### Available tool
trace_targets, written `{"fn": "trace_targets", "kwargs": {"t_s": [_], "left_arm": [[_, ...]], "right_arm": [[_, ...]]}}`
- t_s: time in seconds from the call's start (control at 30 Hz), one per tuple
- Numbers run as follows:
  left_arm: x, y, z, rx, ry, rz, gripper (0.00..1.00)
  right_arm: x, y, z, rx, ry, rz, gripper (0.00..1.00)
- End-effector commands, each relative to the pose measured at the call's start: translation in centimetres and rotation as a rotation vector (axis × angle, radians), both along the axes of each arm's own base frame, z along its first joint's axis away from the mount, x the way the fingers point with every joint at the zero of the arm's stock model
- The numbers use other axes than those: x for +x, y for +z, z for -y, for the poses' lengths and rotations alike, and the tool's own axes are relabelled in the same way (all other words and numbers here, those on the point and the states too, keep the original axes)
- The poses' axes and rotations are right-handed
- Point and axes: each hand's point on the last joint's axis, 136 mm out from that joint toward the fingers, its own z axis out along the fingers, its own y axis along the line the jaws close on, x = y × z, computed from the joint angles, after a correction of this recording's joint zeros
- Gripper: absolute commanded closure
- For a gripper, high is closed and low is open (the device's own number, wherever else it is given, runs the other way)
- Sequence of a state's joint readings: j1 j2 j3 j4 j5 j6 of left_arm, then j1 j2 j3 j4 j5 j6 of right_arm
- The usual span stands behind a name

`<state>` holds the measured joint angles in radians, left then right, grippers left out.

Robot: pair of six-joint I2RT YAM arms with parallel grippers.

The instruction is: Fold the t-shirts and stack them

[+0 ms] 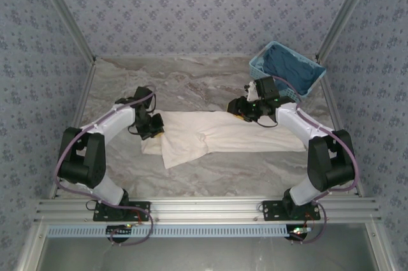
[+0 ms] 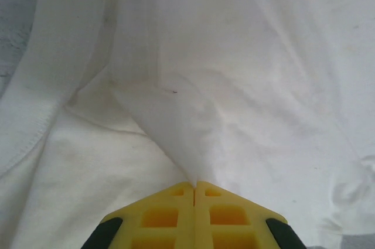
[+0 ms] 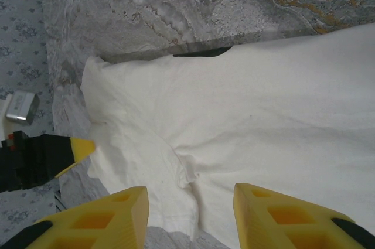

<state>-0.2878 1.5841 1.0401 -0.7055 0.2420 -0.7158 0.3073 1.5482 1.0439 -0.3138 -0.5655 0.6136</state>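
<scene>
One cream-white t-shirt (image 1: 223, 134) lies spread across the middle of the marble-patterned table (image 1: 191, 80). It runs left to right between the two arms, wrinkled, with a loose flap hanging toward the near edge on its left half.

Left end effector (image 1: 152, 129) sits at the shirt's left end. In the left wrist view its yellow fingers (image 2: 170, 214) are pressed together, and a pinched peak of cloth rises right at the tips. We see a hem with stitching at the left of that view.

Right end effector (image 1: 245, 110) is at the shirt's far edge, right of centre. In the right wrist view its jaws stand wide apart, with the cloth (image 3: 263, 102) below and between them. The tips hover above the fabric. The same view catches the yellow tip of the left end effector (image 3: 79, 148) at the shirt's other end.

A light-blue basket (image 1: 260, 67) stands at the far right corner of the table, well apart from the shirt, with darker blue cloth (image 1: 290, 70) inside.
</scene>
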Motion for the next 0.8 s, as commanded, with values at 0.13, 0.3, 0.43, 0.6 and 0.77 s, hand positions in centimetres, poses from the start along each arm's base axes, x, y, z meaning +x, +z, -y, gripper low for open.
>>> {"fn": "trace_targets", "kwargs": {"t_s": [0.13,0.3,0.43,0.6,0.77], "left_arm": [[0.8,3.2,-0.6,0.013,0.04,-0.076,1.0],[2.6,3.9,-0.5,0.023,0.024,-0.121,1.0],[4.0,3.8,-0.8,0.036,0.018,-0.157,1.0],[5.7,3.1,-2.4,0.092,0.018,-0.161,1.0],[7.0,0.5,-3.6,0.149,0.007,-0.179,1.0]], "right_arm": [[-0.6,0.4,0.4,0.008,0.0,-0.01,0.56],[-0.7,0.4,0.8,0.008,-0.006,-0.011,0.56],[-0.8,0.5,1.2,0.007,-0.013,-0.012,0.56],[-1.1,0.3,1.6,0.003,-0.022,-0.015,0.56],[-1.4,-0.1,2.3,-0.017,-0.039,-0.021,0.56]]}}
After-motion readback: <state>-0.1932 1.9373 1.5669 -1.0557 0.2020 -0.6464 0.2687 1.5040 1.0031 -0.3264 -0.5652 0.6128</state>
